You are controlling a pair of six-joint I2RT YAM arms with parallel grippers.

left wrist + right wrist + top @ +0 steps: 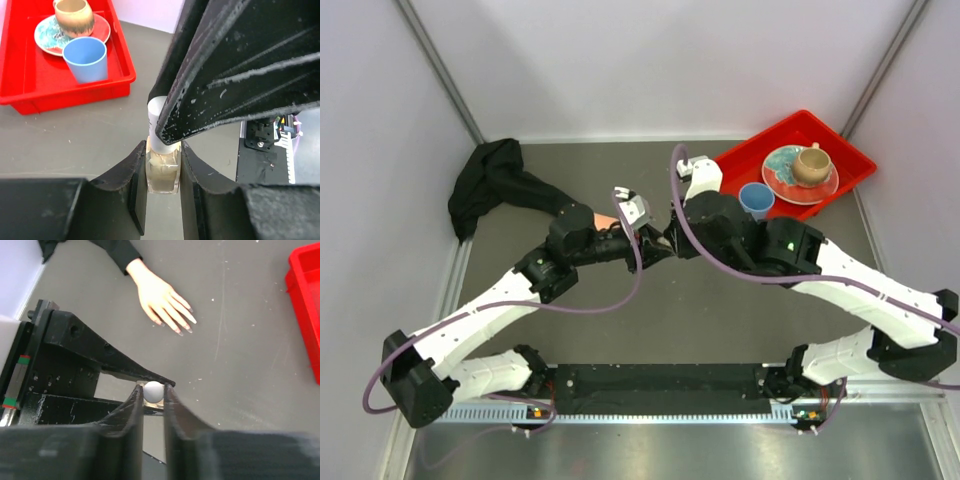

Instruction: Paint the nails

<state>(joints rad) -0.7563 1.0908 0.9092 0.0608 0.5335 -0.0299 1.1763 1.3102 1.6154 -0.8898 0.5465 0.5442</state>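
A pink-beige mannequin hand (162,302) with a black sleeve (117,252) lies flat on the grey table; its small dark nails (189,328) point toward the lower right. In the top view only a sliver of the hand (604,222) shows behind the arms. My left gripper (163,167) is shut on the tan glass body of a small polish bottle (162,172). My right gripper (153,391) is shut on the bottle's white cap (153,391), which also shows in the left wrist view (159,122). The two grippers meet at mid-table (665,238).
A red tray (855,160) at the back right holds a blue cup (756,200) and a patterned plate (775,170) with a tan mug (810,163). The black sleeve (490,185) trails to the back left. Grey walls close in on both sides.
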